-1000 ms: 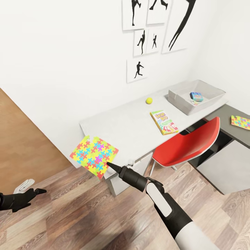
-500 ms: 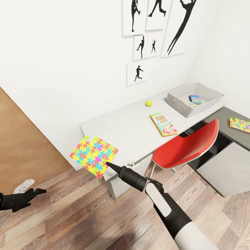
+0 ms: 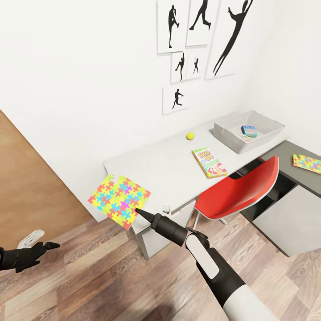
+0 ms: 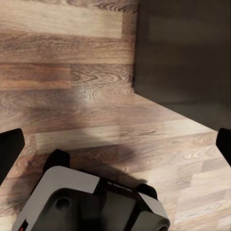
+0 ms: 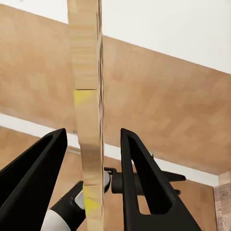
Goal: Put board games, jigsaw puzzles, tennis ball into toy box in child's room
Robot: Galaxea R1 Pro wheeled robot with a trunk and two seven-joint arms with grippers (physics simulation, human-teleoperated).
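**Head view: puzzle held off the desk's near corner**

Head view is showing us our right gripper [image 3: 139, 211] grasping a jigsaw puzzle [image 3: 119, 201] by the middle of one edge; the bright square is fanning out toward ten o'clock from the fingertips, hanging past the near end of the table [image 3: 165, 167]. In the right wrist view we are looking at that puzzle [image 5: 88, 120] edge-on, a thin strip standing between the two dark fingers [image 5: 137, 178], though the gaps beside it are leaving us unsure how tightly they are pressing.

From the claw, the Skip-Bo board game [image 3: 209, 162] is lying toward two o'clock on the tabletop, and the tennis ball [image 3: 190, 136] is sitting beyond it nearer the wall. Farther toward two o'clock the toy box [image 3: 232, 138] is resting on the table with a small blue board game [image 3: 249, 130] inside. A second jigsaw puzzle [image 3: 307, 163] is lying on the lower dark section, past a red chair [image 3: 240, 187].

Our left gripper [image 3: 42, 248] is hanging over the wooden floor [image 3: 98, 276] at eight o'clock, its fingers spread apart and holding nothing.
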